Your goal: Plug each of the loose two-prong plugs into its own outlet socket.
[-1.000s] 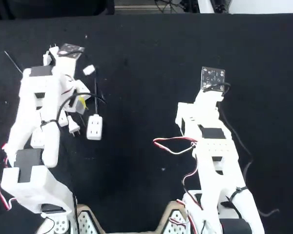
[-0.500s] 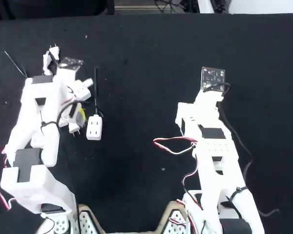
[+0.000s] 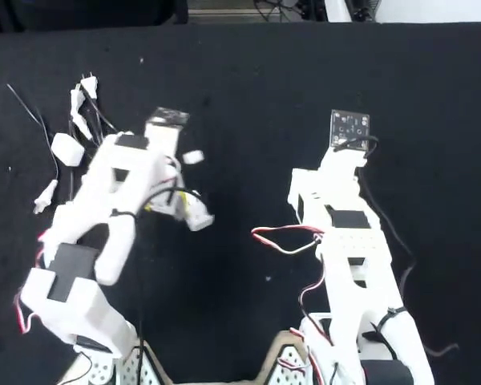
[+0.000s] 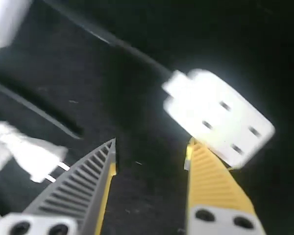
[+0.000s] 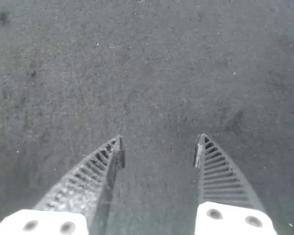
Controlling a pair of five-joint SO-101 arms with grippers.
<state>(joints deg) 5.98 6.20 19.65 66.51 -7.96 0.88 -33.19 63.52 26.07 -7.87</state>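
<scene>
- Plainly, the left gripper (image 4: 151, 144) stands part open, with nothing between its jaws but the black cloth (image 5: 147, 58) of the table.
- Just past the tip of its yellow finger (image 4: 210, 181) lies the white outlet block (image 4: 218, 122), sockets facing up. Whether tip and block touch, I cannot tell.
- A black cord (image 4: 122, 46) runs away from the block's far end.
- Close beside the grey finger (image 4: 78, 191) lies a white plug (image 4: 32, 156), its two prongs turned toward that finger.
- Seen from above, a second plug (image 3: 85, 83) and a third plug (image 3: 44, 195) lie near the table's left edge, well apart from the block.
- Over on its own side, the right gripper (image 5: 160, 138) is also open and holds nothing, hanging over bare cloth.
</scene>
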